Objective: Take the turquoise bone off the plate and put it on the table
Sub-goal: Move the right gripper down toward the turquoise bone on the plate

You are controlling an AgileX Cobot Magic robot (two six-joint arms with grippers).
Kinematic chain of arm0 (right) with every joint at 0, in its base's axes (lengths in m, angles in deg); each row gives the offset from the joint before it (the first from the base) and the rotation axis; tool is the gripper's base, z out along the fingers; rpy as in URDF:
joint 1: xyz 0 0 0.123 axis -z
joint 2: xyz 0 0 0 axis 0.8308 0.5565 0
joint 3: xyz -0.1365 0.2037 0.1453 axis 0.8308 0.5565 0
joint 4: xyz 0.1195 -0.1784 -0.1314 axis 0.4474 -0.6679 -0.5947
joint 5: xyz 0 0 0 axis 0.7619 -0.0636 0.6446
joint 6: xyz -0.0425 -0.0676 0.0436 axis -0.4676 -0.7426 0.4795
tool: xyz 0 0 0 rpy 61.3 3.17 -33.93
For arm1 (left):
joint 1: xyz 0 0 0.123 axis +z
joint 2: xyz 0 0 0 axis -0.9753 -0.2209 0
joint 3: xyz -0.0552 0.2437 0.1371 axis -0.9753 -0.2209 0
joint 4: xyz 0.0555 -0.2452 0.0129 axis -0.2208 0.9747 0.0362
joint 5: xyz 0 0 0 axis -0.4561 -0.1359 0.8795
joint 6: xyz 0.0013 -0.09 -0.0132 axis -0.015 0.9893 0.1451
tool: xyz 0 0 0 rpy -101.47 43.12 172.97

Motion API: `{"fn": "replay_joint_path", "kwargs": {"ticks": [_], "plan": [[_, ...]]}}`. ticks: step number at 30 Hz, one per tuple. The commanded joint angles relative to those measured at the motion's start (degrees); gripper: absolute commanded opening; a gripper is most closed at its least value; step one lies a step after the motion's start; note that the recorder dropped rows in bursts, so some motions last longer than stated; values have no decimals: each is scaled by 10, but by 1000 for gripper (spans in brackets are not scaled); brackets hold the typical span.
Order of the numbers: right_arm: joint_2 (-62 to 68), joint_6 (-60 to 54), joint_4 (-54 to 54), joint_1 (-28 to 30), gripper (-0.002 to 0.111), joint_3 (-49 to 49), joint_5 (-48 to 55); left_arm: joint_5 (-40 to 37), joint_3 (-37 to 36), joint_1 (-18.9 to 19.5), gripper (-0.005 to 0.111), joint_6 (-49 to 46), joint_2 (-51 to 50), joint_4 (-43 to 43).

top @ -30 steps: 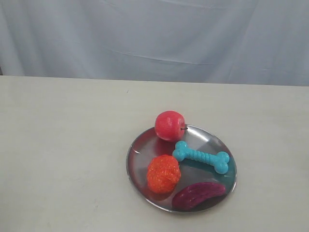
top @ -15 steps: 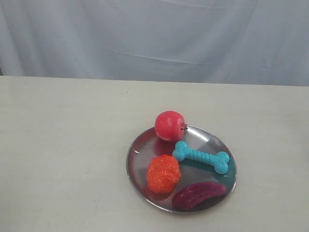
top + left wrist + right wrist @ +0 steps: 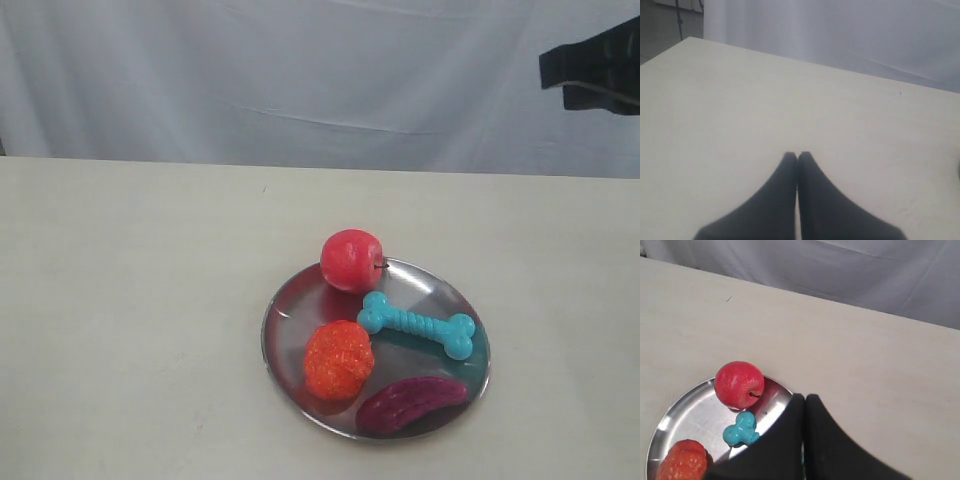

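Note:
The turquoise bone (image 3: 417, 325) lies flat on the silver plate (image 3: 300, 300), right of centre, on the cream table (image 3: 130, 300). In the right wrist view only one knobbed end of the bone (image 3: 741, 429) shows; the rest is hidden behind my right gripper (image 3: 805, 397). That gripper is shut, empty, and held high, off to the right of the plate. A dark part of the right arm (image 3: 595, 65) shows at the top right of the exterior view. My left gripper (image 3: 797, 155) is shut and empty over bare tabletop, out of the exterior view.
A red apple (image 3: 351, 259) sits on the plate's far rim. An orange textured ball (image 3: 338, 359) and a dark purple ribbed oblong (image 3: 410, 403) share the plate's near side. A pale cloth backdrop (image 3: 300, 70) hangs behind the table's far edge.
A dark part of the right arm has come into the exterior view at the top right. The plate and the toys on it have not moved.

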Motion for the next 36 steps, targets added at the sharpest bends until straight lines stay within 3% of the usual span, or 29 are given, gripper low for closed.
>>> {"fn": "replay_joint_path", "kwargs": {"ticks": [1, 12, 22, 28, 30, 36], "plan": [[22, -69, 7, -2, 0, -11, 11, 3, -1, 3, 0, 1, 1, -4], [162, -137, 48, -2, 0, -40, 108, 3, -1, 3, 0, 1, 1, -4], [299, -166, 59, -2, 0, -42, 21, 3, -1, 3, 0, 1, 1, -4], [349, -252, 61, -11, 0, -42, 0, 3, -1, 3, 0, 1, 1, -4], [359, -268, 61, -18, 7, -42, -3, 3, -1, 3, 0, 1, 1, -4], [368, -295, 61, -44, 48, -42, 3, 3, -1, 3, 0, 1, 1, -4]]}}
